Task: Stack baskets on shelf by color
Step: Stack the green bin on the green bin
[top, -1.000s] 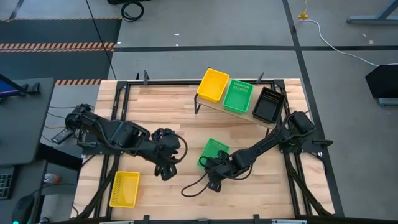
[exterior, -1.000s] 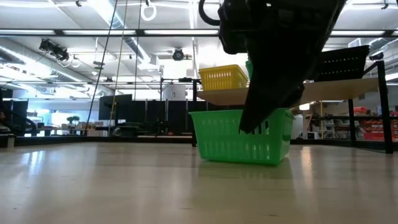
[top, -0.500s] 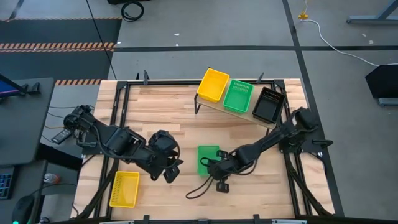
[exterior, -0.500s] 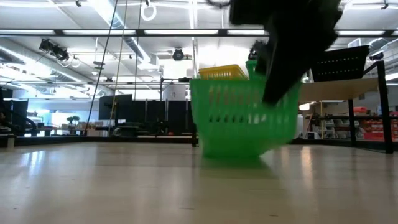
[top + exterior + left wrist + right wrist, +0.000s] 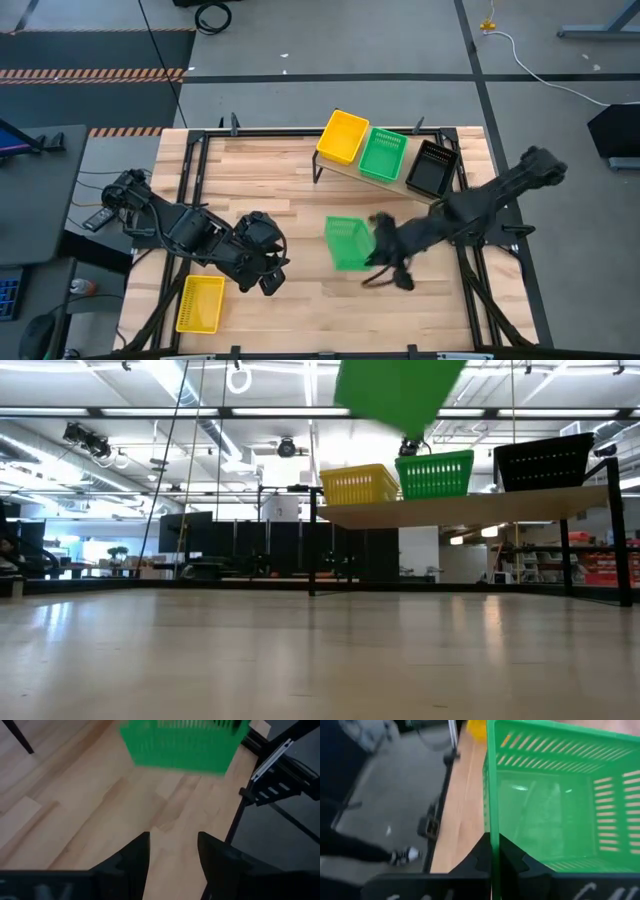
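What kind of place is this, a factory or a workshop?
It looks like a robotics lab or test hall. Two robot arms work at a wooden table standing on a bare concrete floor with loose cables, and the low view shows a big open room with ceiling strip lights and storage racks behind.

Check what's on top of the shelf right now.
On the shelf sit a yellow basket, a green basket and a black basket, side by side. Whether any is a nested stack cannot be seen. The right gripper holds another green basket aloft.
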`<state>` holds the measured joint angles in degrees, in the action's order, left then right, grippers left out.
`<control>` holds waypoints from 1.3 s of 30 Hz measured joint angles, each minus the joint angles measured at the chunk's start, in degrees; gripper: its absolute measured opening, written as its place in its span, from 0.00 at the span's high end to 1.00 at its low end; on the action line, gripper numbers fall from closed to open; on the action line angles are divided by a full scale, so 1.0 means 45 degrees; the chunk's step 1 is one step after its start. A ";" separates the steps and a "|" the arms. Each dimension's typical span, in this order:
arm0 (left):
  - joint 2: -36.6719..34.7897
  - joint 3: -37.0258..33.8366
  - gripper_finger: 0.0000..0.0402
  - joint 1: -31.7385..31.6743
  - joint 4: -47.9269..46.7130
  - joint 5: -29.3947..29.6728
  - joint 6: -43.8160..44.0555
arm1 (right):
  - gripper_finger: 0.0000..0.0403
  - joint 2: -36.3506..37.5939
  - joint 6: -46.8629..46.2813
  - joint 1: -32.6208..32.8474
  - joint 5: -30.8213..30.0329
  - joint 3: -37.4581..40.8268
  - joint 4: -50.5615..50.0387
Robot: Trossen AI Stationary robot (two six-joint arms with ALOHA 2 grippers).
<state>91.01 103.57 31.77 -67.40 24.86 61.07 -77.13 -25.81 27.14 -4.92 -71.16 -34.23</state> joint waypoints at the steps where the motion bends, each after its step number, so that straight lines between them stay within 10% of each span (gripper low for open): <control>1: 0.0003 0.0000 0.57 0.0000 0.0014 0.0013 -0.0026 | 0.97 0.0448 0.0136 0.0000 -0.0200 0.0000 -0.0010; 17: 0.0474 -0.0005 0.57 -0.0107 0.0283 0.0733 -0.0066 | 0.97 0.4839 0.2194 -0.1812 -0.6396 0.0000 -0.3156; 28: 0.0780 -0.0002 0.57 -0.0073 0.0005 0.0268 -0.0193 | 0.96 0.4076 0.3675 -0.4299 -0.4913 0.0000 -0.4616; 39: 0.0748 0.0000 0.57 0.1637 -0.5069 -0.1488 0.1620 | 0.96 0.3439 0.4028 -0.5708 -0.4263 0.0000 -0.5595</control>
<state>94.38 103.57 39.14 -90.21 18.16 68.36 -61.66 -7.68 1.45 -24.11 -71.16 -59.41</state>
